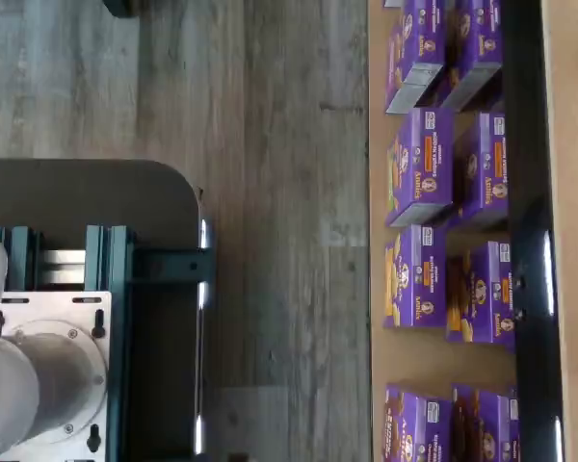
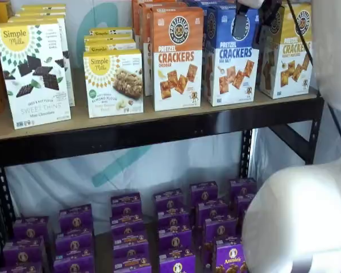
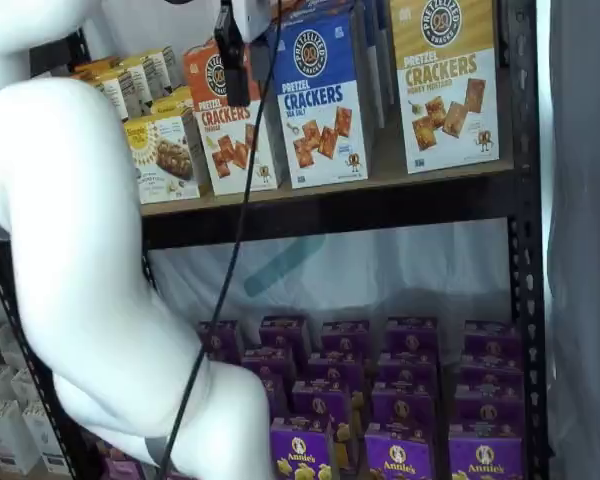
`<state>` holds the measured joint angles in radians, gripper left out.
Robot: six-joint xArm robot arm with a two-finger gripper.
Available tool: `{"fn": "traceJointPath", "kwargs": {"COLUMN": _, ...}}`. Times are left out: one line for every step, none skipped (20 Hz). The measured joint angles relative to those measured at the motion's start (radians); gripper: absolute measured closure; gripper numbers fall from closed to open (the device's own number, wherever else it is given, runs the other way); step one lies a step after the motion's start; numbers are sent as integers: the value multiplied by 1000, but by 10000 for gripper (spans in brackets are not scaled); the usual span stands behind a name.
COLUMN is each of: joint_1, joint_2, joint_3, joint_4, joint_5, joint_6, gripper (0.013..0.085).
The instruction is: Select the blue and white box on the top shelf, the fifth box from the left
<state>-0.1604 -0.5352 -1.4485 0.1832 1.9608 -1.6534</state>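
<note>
The approach is in hand: at the top right of a shelf view the fingers hang spread, empty, in front of the blue and white box, which stands upright on the top shelf between an orange cracker box and a yellow-topped box. Next, I judge, the fingers must move forward and straddle its sides.

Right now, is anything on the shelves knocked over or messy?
Nothing stands out. The cracker boxes, including the blue and white box, stand upright on the top shelf, and the small purple boxes below sit in tidy rows.
</note>
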Motion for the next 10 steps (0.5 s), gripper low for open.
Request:
{"fn": "traceJointPath", "kwargs": {"joint_1": 7, "joint_2": 3, "joint_3": 0, "joint_4": -19, "joint_5": -1, "joint_6": -1, "gripper": 130}}
{"fn": "traceJointPath", "kwargs": {"joint_1": 12, "joint_2": 9, "joint_3": 2, "joint_4": -43, "joint_5": -5, "joint_6": -8, "gripper": 130}}
{"fn": "traceJointPath", "kwargs": {"joint_1": 7, "joint_2": 13, "joint_3": 10, "joint_4": -54, "joint_5": -15, "joint_6": -17, "gripper": 130}}
{"fn": "traceJointPath", "kwargs": {"joint_1": 0, "joint_2": 16, "joint_3": 16, "joint_4": -57, "joint_5": -24, "joint_6": -26, "gripper": 130}}
{"fn": "traceJointPath", "kwargs": {"joint_1": -8, "joint_2": 17, "joint_3": 22, "joint_4": -58, "joint_5": -33, "joint_6": -35, "gripper": 130}}
{"fn": "traceJointPath", "kwargs": {"joint_1": -17, "joint_2": 20, "joint_3": 26, "joint_4": -56, "joint_5": -40, "joint_6": -44, "gripper": 130}}
{"fn": "traceJointPath", "kwargs": {"joint_1": -28, "joint_2": 22, "joint_3": 29, "joint_4": -51, "joint_5": -47, "joint_6": -53, "gripper": 130}}
{"fn": "traceJointPath", "kwargs": {"joint_1": -39, "joint_2": 26, "joint_3": 29, "joint_4": -42, "joint_5": -50, "joint_6": -61, "gripper": 130}}
{"fn": "traceJointPath", "kwargs": {"joint_1": -51, "joint_2": 31, "joint_3": 26, "joint_4": -30, "joint_5": -52, "joint_6": -69, "gripper": 130}}
{"fn": "traceJointPath", "kwargs": {"joint_1": -64, "joint_2": 36, "joint_3": 22, "joint_4": -14, "joint_5": -52, "joint_6": -76, "gripper": 130}}
